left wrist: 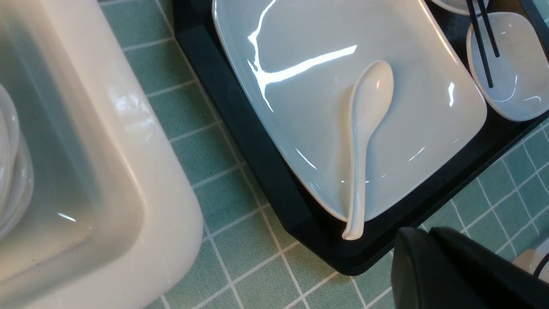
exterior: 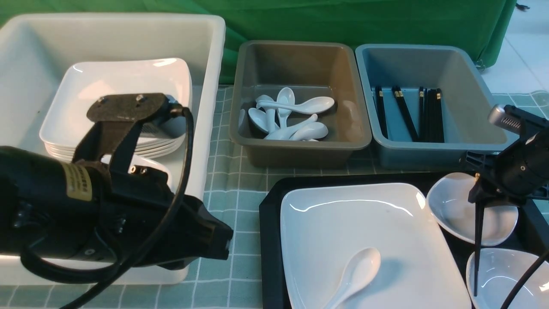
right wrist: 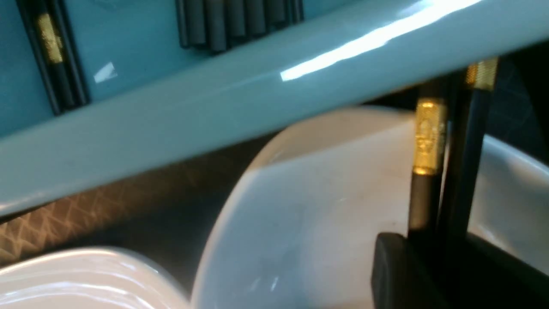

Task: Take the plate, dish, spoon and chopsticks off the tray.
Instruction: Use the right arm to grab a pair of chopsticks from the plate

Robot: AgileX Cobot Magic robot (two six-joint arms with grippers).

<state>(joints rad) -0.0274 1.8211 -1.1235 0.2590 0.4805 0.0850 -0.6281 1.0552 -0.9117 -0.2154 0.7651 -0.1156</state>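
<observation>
Two chopsticks (exterior: 477,240) pinched upright by the jaws of the right gripper (exterior: 480,193), tips hanging below them over a small dish (exterior: 502,274), spoon (exterior: 358,270) on the plate (exterior: 343,214) on the tray (exterior: 268,223) just beyond the left gripper (exterior: 218,242), its jaws fully shut

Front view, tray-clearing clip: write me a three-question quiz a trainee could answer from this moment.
1. True or false: the spoon lies on the plate.
2. What does the right gripper hold? A) the spoon B) the chopsticks C) nothing
3. Fill in: the stacked plates sit in the white ____.

Key: 1 true; 2 B; 3 tub.
</observation>
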